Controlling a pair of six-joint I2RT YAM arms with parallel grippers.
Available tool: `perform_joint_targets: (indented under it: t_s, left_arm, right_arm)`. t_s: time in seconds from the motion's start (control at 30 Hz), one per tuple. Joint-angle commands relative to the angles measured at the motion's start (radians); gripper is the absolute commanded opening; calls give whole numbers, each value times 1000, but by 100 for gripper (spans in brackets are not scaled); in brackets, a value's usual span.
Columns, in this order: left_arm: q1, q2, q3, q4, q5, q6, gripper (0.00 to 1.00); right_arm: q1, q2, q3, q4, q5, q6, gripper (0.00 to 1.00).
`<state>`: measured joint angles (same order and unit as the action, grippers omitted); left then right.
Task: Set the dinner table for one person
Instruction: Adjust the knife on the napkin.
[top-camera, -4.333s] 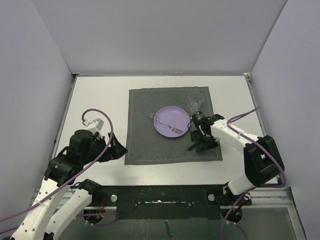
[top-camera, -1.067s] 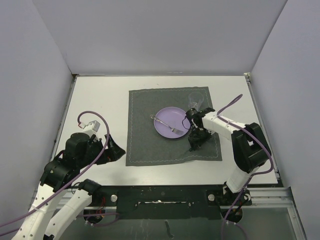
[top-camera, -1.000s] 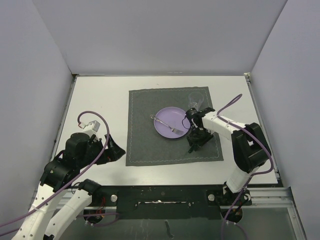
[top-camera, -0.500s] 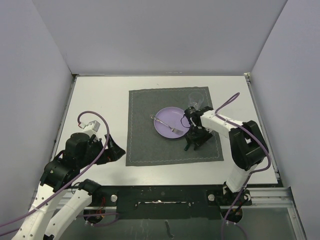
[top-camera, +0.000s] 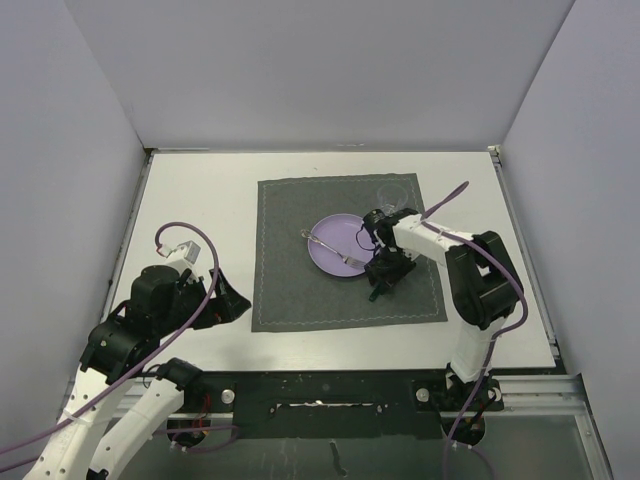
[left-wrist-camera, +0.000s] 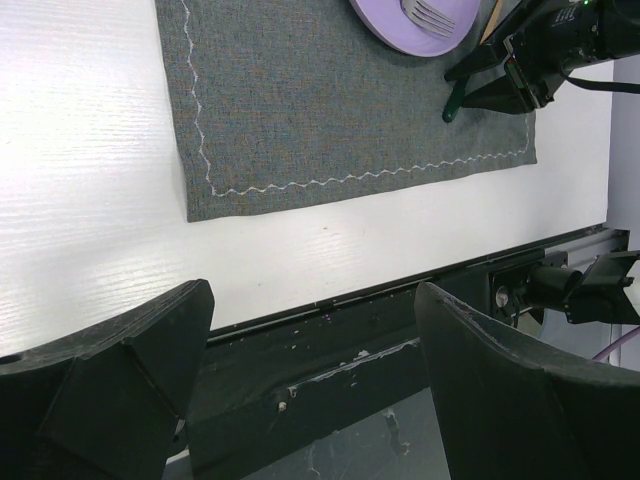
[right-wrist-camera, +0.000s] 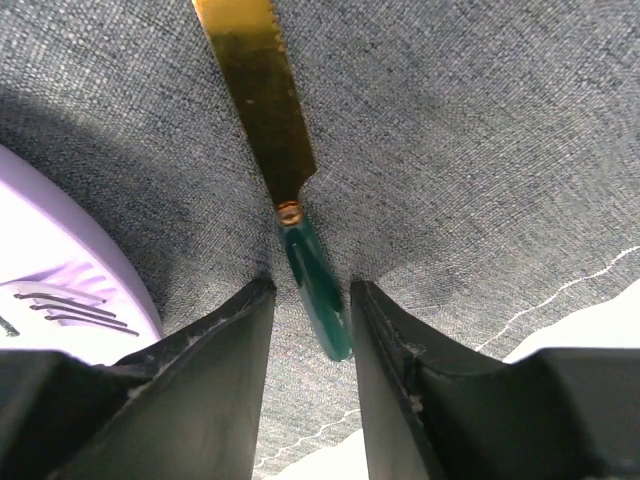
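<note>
A dark grey placemat (top-camera: 300, 290) lies on the white dinner table (top-camera: 200, 200). On it sit a purple plate (top-camera: 335, 228) with a fork (top-camera: 330, 246) and, at the far right corner, a clear glass (top-camera: 392, 195). A knife with a gold blade (right-wrist-camera: 262, 100) and a green handle (right-wrist-camera: 315, 280) lies flat on the mat just right of the plate (right-wrist-camera: 60, 260). My right gripper (right-wrist-camera: 310, 295) stands low over the mat with its jaws astride the handle, a gap showing on the left side. My left gripper (top-camera: 232, 303) hangs open and empty near the table's front left.
Grey walls enclose the table on three sides. The black metal rail (left-wrist-camera: 330, 330) of the front edge runs along the table. White tabletop (left-wrist-camera: 90, 200) borders the mat's stitched edge on the left and front.
My right gripper has slid a little left along the mat, closer to the plate's right rim, and its forearm has swung with it. The left arm has stayed still over the last second.
</note>
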<state>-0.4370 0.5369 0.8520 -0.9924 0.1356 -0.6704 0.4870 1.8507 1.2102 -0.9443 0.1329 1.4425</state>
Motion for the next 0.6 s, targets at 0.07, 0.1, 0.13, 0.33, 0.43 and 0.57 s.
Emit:
perform_joint_targets:
  t_s: [0.07, 0.1, 0.13, 0.33, 0.43, 0.57]
  left_arm:
    - [1, -3, 45, 21, 4, 0, 82]
    - [2, -2, 44, 21, 4, 0, 82]
    - [1, -2, 44, 22, 3, 0, 82]
    - [1, 2, 43, 24, 4, 0, 82]
    - [1, 2, 43, 23, 2, 0, 82]
    - [1, 3, 45, 20, 1, 0, 82]
  right_arm:
    - [1, 5, 8, 14, -10, -1, 35]
    - [0, 1, 4, 17, -9, 1, 33]
    - [0, -1, 0, 21, -9, 1, 19]
    - [1, -9, 18, 0, -2, -8, 0]
    - [4, -18, 28, -18, 9, -12, 0]
    - [10, -57, 19, -28, 20, -20, 0]
